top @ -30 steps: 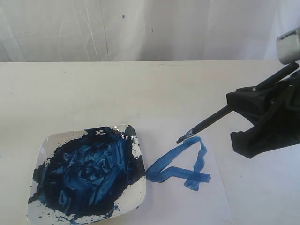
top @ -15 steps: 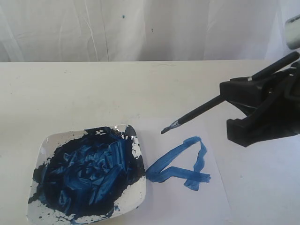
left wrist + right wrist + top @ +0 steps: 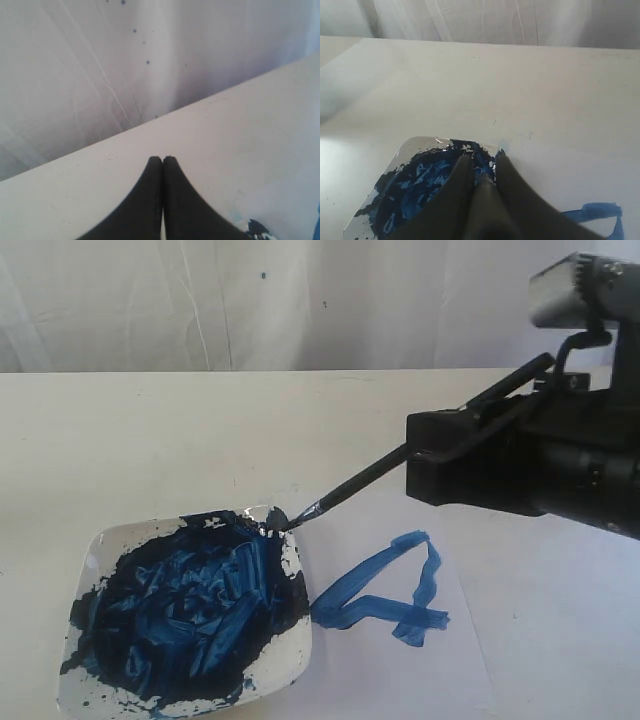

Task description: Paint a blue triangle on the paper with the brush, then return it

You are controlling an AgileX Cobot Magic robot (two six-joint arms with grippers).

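right end effector (image 3: 418, 452) is closed on the brush (image 3: 360, 478), gripping the black handle well up from the bristles, with part of the handle projecting behind it toward the upper right. the brush's long axis is laid on a diagonal: the handle end is raised at the far right and the bristles (image 3: 280, 522) are pointed down and to the left. the bristle tip is placed at the far right corner of the plate (image 3: 108, 536), at its rim; whether it is touching cannot be told.

the plate is set on the table (image 3: 150, 440) at the near left and is filled with thick, smeared dark blue paint (image 3: 190, 610), with only patches of white rim left bare. just beside it on the right, the paper (image 3: 380, 670) is laid flat on the table, and the blue triangle (image 3: 365, 575) is painted on it as a rough outline with its narrow point directed left toward the plate.

the right arm is brought in from the right and held above the table, with the end effector roughly level and its fingers directed left. in the right wrist view the plate is seen just past the fingertips.

left end effector (image 3: 162, 160) is closed with its fingers pressed together on nothing, and is seen over bare table facing a white curtain (image 3: 100, 60).
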